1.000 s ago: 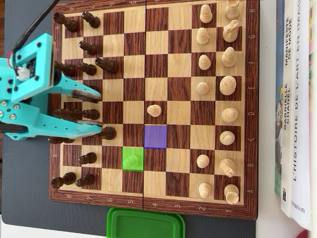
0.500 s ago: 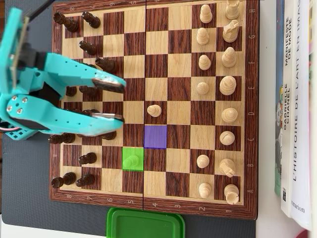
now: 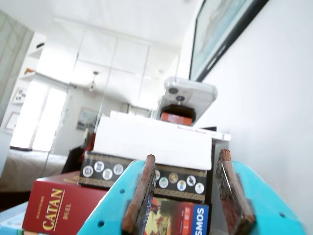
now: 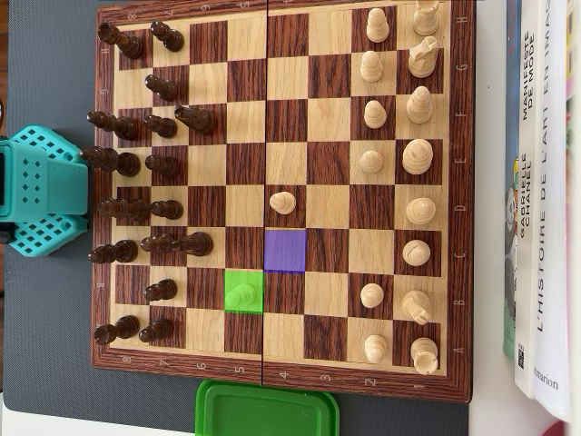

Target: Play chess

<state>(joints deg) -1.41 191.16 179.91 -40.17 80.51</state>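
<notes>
Hand [image 3: 186, 188]: withdrawn from over the chessboard [image 4: 281, 380] to its left edge since a second ago, fingers apart, empty. Green-marked pawn [image 4: 242, 294] unmoved; purple square [image 4: 285, 251] vacant, so move apparently not begun.

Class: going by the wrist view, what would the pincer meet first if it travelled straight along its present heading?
Probably the stack of board-game boxes ahead of the open pincer; depth unclear.

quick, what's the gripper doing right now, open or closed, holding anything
Gripper: open and empty in the wrist view; its fingers stand apart, raised and aimed at the stacked game boxes, not the chessboard.
</notes>
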